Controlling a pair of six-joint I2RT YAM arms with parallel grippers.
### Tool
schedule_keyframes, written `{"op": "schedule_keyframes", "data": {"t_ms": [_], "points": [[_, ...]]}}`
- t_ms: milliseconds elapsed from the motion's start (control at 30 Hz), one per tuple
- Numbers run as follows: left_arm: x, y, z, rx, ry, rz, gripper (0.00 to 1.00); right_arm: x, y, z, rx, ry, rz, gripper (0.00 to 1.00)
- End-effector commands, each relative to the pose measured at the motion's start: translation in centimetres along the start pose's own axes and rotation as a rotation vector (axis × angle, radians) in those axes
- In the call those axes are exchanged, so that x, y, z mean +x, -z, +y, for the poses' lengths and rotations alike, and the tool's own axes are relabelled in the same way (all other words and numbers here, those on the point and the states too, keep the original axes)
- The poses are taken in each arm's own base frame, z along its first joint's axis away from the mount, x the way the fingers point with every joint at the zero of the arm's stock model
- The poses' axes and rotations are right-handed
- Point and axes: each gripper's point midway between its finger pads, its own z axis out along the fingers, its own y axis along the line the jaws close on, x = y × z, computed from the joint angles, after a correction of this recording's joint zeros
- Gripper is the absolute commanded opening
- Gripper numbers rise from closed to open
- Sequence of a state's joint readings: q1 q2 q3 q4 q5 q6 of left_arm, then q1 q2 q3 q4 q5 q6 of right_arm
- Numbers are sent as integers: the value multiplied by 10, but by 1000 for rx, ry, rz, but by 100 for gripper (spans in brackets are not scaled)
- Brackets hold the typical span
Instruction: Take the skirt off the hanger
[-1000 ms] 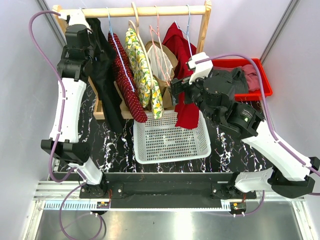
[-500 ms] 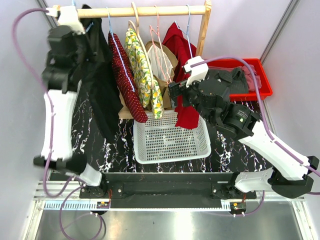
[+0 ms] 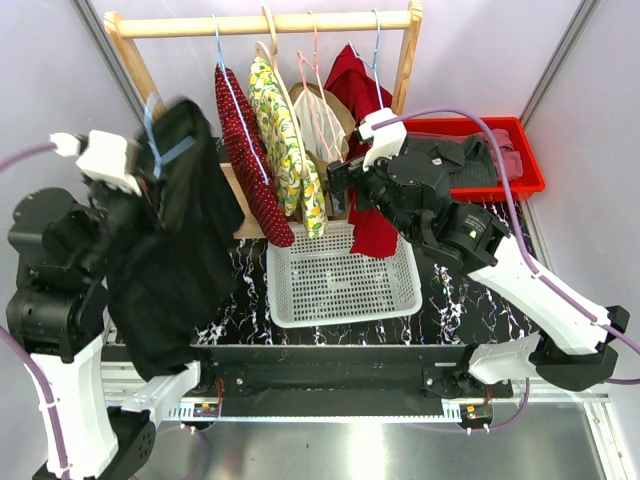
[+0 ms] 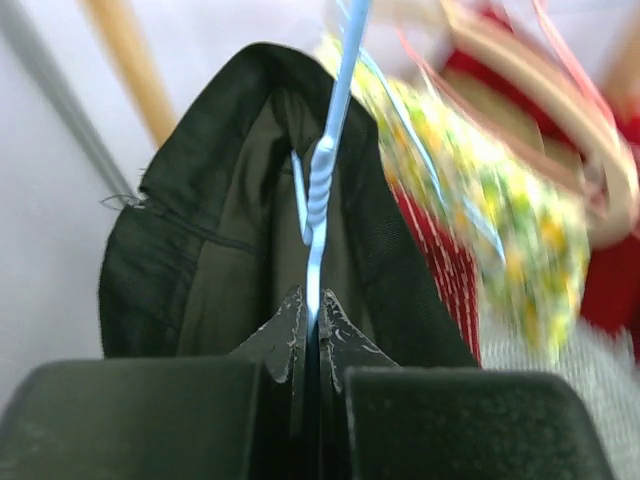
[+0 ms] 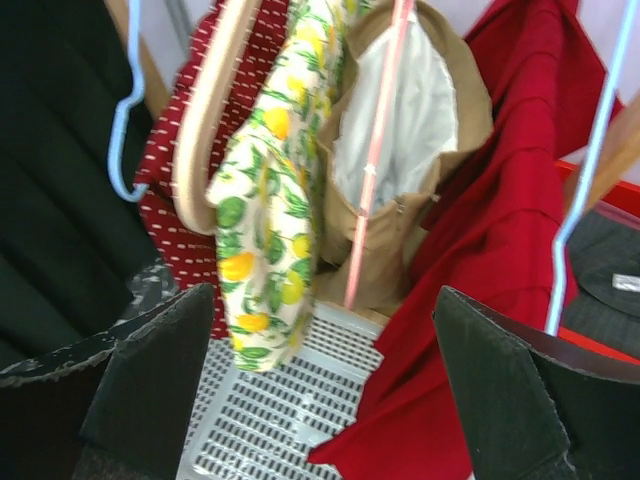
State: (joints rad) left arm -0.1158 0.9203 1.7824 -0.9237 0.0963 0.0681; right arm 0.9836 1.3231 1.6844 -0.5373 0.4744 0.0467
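Fingers (image 4: pixel 280 335) of the left gripper (image 4: pixel 312 305) are pressed together on the wire of a blue hanger (image 4: pixel 318 190), and the black skirt (image 4: pixel 200 270) hangs from it, down beside the left gripper, apart from the rack (image 3: pixel 270 22) and to its left. Fingers (image 5: pixel 150 370) of the right gripper (image 5: pixel 320 300) stand wide apart, touching nothing, just in front of the tan garment (image 5: pixel 420 130) and the red one (image 5: pixel 500 230) on the rack. Below these the white basket (image 3: pixel 340 318) sits on the table (image 3: pixel 240 290); the red garment's hem hangs over its far rim. Farther right, the red bin (image 3: pixel 528 160) holds dark and pinkish clothes.
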Motion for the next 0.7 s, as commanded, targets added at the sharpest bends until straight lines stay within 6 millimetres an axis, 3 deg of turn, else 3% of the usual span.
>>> {"op": "schedule_keyframes", "data": {"t_ms": [0,133,167,200,233,300,333,367,433,533,667], "points": [[18,39,-45,277,-163,5,0,-41,10,21,-114,-89,-115,100],[5,78,-69,409,-237,-66,0,-45,21,43,-266,-78,-157,100],[-10,96,-79,464,-254,-123,0,-52,24,47,-301,-69,-196,100],[-14,102,-85,496,-265,-136,0,-60,38,47,-338,-68,-237,100],[-18,109,-90,528,-274,-156,0,-51,41,55,-393,-50,-234,100],[-26,135,-113,666,-313,-232,0,-70,66,53,-444,-34,-344,100],[-27,144,-120,715,-335,-257,0,-63,68,56,-470,-23,-349,100],[-28,156,-131,789,-343,-285,0,-70,76,54,-476,-34,-384,100],[-33,160,-136,821,-315,-292,0,-86,96,47,-491,-58,-435,100],[-32,152,-134,815,-300,-275,0,-107,122,46,-544,-122,-490,100],[-24,134,-132,811,-272,-246,0,-119,134,52,-602,-174,-504,100]]}}
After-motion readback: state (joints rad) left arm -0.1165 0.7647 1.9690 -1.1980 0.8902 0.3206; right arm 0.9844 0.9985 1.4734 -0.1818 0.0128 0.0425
